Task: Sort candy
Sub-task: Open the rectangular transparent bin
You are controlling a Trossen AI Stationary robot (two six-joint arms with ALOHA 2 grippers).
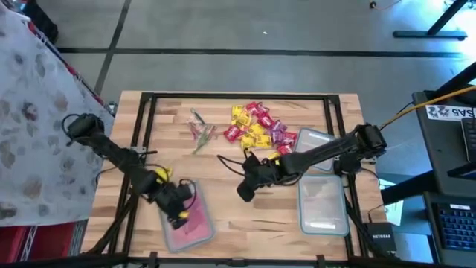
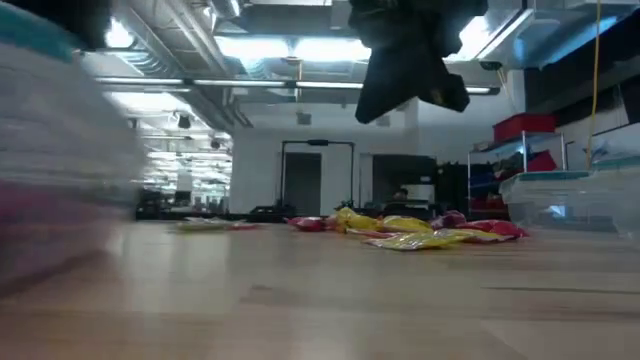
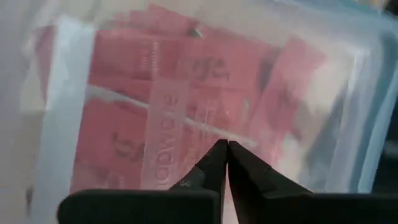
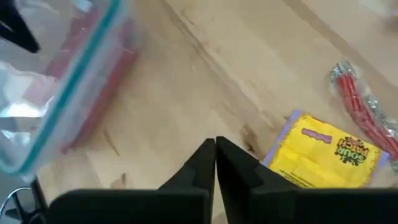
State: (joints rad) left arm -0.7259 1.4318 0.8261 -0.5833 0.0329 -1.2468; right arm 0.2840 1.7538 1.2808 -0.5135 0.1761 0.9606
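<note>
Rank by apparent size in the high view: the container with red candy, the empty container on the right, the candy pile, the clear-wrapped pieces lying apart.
1-2. Container with red candy and empty container: look alike, not ranked.
3. Candy pile, somewhat smaller in spread.
4. Clear-wrapped pieces, smallest.

Both arms [image 1: 111, 152] matte black, jointed tubular links. Left gripper [image 3: 222, 152] and right gripper [image 4: 215, 149]: black wedge fingers on flat black bars. Yellow patches near left wrist.
</note>
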